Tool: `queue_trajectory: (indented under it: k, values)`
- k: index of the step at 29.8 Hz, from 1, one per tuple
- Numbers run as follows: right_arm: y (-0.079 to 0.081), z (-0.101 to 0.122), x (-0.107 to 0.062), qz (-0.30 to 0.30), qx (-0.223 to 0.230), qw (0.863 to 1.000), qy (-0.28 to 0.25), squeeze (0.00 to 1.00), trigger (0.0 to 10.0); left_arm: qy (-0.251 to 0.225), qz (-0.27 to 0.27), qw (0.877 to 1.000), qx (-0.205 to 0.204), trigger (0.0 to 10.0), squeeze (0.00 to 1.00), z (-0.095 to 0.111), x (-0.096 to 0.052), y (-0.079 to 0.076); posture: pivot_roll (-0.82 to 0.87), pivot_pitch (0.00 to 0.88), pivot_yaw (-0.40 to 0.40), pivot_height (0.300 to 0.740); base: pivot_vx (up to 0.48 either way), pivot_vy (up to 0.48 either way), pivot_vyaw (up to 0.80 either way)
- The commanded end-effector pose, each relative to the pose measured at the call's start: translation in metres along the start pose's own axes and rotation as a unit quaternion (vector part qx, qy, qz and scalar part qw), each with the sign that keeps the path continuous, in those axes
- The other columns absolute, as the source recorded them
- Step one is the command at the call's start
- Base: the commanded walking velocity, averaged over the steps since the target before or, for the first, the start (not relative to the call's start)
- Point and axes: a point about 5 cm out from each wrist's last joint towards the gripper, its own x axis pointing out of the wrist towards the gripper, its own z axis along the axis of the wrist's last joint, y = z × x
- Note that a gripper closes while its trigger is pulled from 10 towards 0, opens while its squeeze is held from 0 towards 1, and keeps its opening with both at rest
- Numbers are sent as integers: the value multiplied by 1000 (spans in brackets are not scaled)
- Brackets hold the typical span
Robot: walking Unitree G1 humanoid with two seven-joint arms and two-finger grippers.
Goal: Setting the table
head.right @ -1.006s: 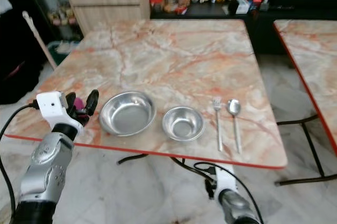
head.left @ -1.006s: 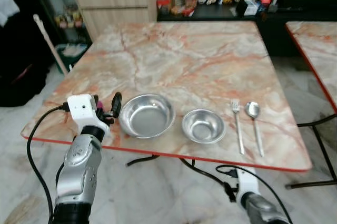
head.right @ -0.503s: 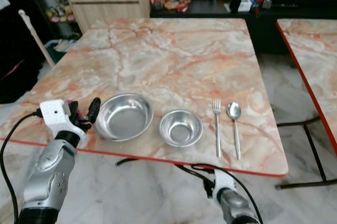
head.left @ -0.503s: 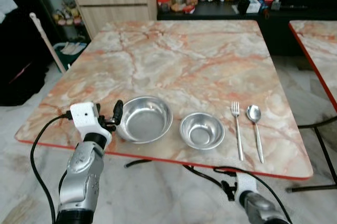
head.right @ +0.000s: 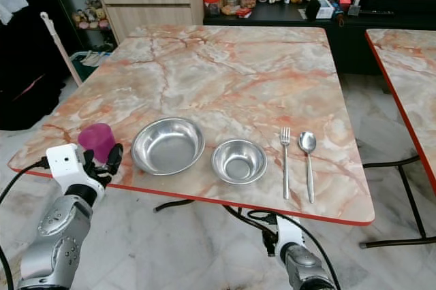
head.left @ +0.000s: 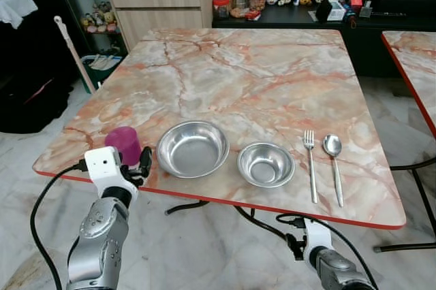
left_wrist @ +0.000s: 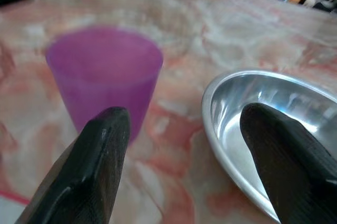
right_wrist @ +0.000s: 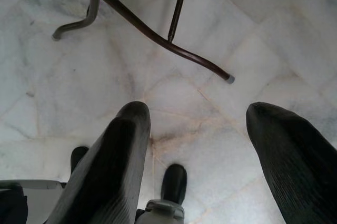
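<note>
My left gripper (left_wrist: 179, 166) hovers at the counter's (head.left: 245, 79) near left edge, jaws apart and empty, just short of the purple cup (head.left: 123, 146) standing upright there. To its right along the near edge lie the large steel bowl (head.left: 193, 148), small steel bowl (head.left: 266, 164), fork (head.left: 310, 165) and spoon (head.left: 334, 167). My right gripper (right_wrist: 195, 155) hangs below the counter over the marble floor (right_wrist: 174, 71), jaws apart
</note>
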Motion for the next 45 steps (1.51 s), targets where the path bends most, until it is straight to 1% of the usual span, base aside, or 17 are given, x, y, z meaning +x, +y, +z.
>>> queue_trajectory:
  k: [1,5,7,8,9,12,15,18,22,24,29,32,34,37,41,45]
  values:
    - [2,-1,0,3,-2,1000,2,0,10000,11,19,1000,-6,10000,0,4,1,3,27,57,61,740,0,0,0]
    - [2,-1,0,3,-2,1000,3,0,10000,18,18,1000,-12,10000,0,5,3,1,24,52,64,740,0,0,0]
    - [2,-1,0,3,-2,1000,3,0,10000,25,14,999,-27,10000,0,9,8,-4,22,48,66,740,0,0,0]
    - [2,-1,0,3,-2,1000,3,0,10000,25,14,999,-27,10000,0,9,8,-4,22,48,66,740,0,0,0]
    - [3,-2,0,4,-2,1000,4,0,10000,32,21,998,-45,10000,0,12,13,-8,18,39,70,740,0,0,0]
    - [3,-2,0,4,-2,1000,4,0,10000,35,24,998,-49,10000,0,12,14,-8,18,39,70,740,0,0,0]
    - [3,-2,0,4,-1,1000,4,0,10000,48,15,995,-83,10000,0,11,20,-17,12,22,74,740,0,0,0]
    - [4,-2,0,5,-1,1000,4,0,10000,60,13,994,-92,10000,0,9,21,-20,9,18,77,740,0,0,0]
    - [4,-2,0,5,0,1000,4,0,10000,79,18,992,-95,10000,0,4,23,-22,6,14,80,740,0,0,0]
    - [4,-2,0,5,0,1000,4,0,10000,88,17,993,-81,10000,0,4,25,-25,6,14,80,740,0,0,0]
    - [5,-2,1,6,0,1000,5,0,10000,100,23,992,-76,10000,0,4,28,-26,8,17,79,740,0,0,0]
    - [5,-2,1,6,0,1000,4,0,10000,109,20,991,-79,10000,0,2,30,-29,6,24,78,740,0,0,0]
    - [5,-1,1,5,1,1000,3,0,10000,120,11,989,-84,10000,0,1,31,-36,4,29,77,740,0,0,0]
    - [5,-1,1,5,1,1000,3,0,10000,131,20,987,-87,10000,0,-2,33,-38,4,29,77,740,0,0,0]
    - [4,0,1,5,0,1000,3,0,10000,132,20,987,-89,10000,0,-1,37,-43,8,41,68,740,0,0,0]
    - [4,0,1,5,-1,1000,3,0,10000,134,22,987,-90,10000,0,-1,38,-44,9,44,67,740,0,0,0]
